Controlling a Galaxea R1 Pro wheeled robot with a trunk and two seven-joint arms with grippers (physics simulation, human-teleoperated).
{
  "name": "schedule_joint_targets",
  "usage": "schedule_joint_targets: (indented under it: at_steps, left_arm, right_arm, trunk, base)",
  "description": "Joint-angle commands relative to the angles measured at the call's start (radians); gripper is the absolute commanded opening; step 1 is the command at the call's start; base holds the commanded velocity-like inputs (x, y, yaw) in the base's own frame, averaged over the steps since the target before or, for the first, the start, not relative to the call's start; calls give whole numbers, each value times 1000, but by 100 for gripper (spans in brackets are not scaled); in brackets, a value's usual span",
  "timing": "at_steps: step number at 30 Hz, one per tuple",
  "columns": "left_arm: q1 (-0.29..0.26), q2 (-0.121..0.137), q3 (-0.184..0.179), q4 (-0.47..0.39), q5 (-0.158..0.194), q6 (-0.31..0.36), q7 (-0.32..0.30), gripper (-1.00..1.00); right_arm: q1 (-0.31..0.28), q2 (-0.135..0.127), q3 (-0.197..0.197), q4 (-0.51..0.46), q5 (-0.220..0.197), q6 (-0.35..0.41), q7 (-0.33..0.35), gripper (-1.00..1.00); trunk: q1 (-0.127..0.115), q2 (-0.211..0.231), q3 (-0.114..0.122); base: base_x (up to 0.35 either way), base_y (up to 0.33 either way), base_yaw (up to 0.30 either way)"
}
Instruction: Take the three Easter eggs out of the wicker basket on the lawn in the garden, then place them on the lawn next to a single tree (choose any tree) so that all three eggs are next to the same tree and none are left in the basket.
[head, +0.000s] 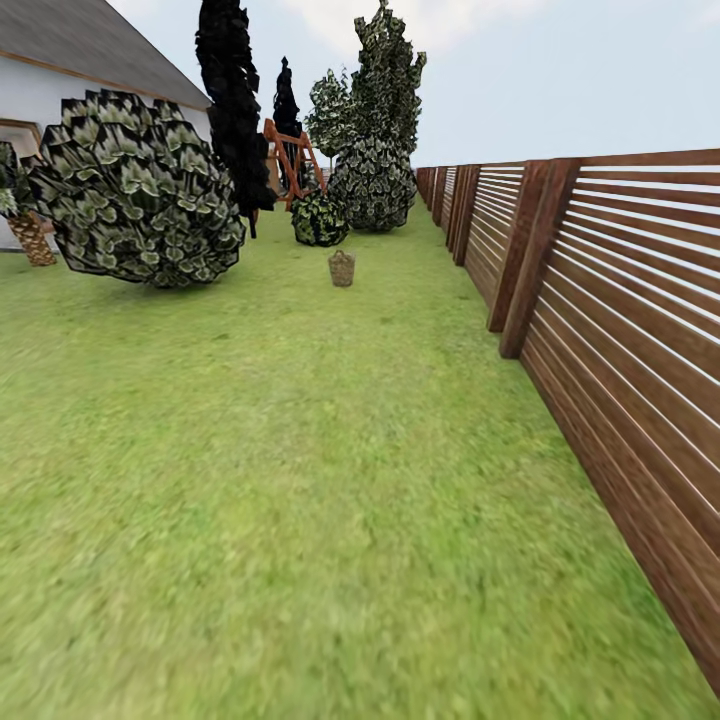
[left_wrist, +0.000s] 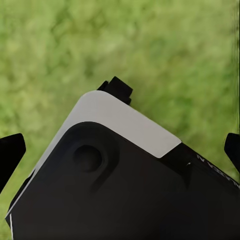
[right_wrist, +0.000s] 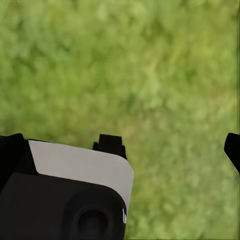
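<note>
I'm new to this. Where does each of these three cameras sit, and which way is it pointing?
Head view: on the robot's head, facing forward down the lawn toward the distant wicker basket, along the fence; none of the robot's body is seen here.
Left wrist view: on the left arm, facing down at grass past the left end effector and a black-and-white body panel.
Right wrist view: likewise, right end effector.
Shared: all see the lawn.

Wicker basket (head: 342, 268) far off, contents too small to tell; house (head: 60, 70) cut by frame edge.
</note>
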Motion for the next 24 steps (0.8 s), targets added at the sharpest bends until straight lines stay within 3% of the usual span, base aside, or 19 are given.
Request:
schedule_joint_targets:
  at_steps: [1,24]
  left_arm:
    - [-1,0,8,1,-6,1,4,100]
    - [-1,0,8,1,-6,1,4,100]
  right_arm:
    - [-1,0,2,3,6,-5,-2,100]
    - [-1,0,2,3,8,-5,-2,100]
  trunk:
    - [1,0,-1]
    - [1,0,4]
  base:
    - [317,0,0]
    - [317,0,16]
